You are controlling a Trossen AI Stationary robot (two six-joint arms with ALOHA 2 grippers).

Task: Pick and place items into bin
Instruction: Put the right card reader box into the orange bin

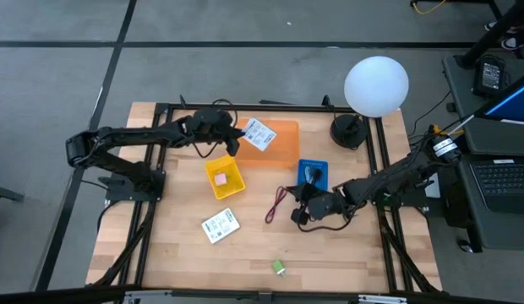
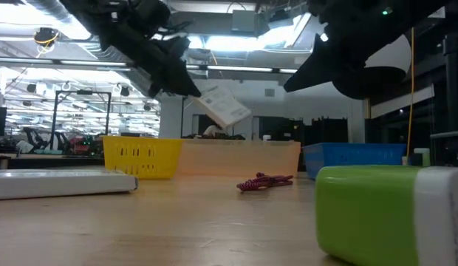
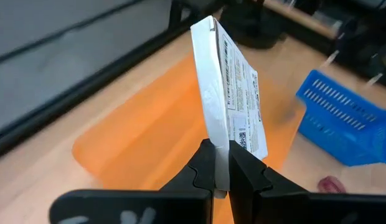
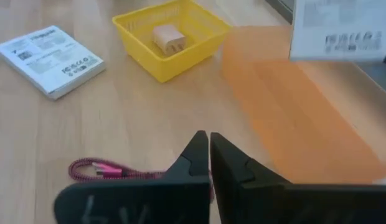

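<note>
One white packet (image 3: 233,99) is hanging over the orange bin's (image 1: 283,143) left part, pinched in the left gripper (image 3: 221,177), while the clenched right gripper (image 4: 209,155) is waiting beside the red cord (image 4: 103,169).

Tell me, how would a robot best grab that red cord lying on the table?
Probably from straight above, at the bunched middle of the red cord, fingers straddling the strands. It lies flat and loose on the wooden table, so there is no edge to pinch from the side. The right gripper is beside it.
</note>
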